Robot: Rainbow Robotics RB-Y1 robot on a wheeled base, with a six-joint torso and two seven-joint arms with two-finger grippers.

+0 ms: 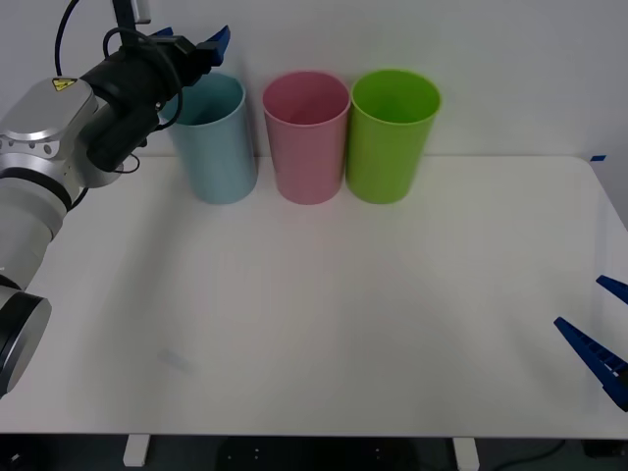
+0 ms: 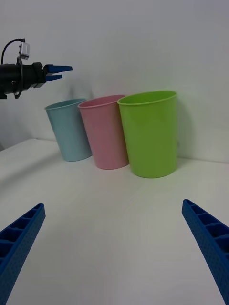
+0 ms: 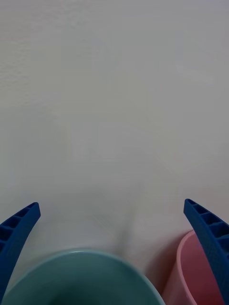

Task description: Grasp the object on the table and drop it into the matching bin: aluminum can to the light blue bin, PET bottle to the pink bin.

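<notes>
Blue ribbed fingers of the left gripper are spread wide apart and nothing is held between them. The gripper is positioned above the near-left rim of the light blue bin, at the far left of the table. In the left wrist view the open mouth of that bin is seen directly beneath the fingers, with the edge of the pink bin beside it.

No can is seen on the tabletop or between the fingers. It is judged that the can has been released into the light blue bin, but the bin's interior is not visible to its bottom, so its location cannot be confirmed.

The right gripper is parked low at the right edge of the table, fingers wide open and empty. A green bin stands just beside the pink bin, third in the row.

Hazards from this position:
- The bin rim may be struck if the left arm is withdrawn downward or sideways before being raised; the light bin could be tipped or pushed against the pink bin.
- If the can has lodged on the rim or missed the mouth, it would likely be detected from these views.
</notes>
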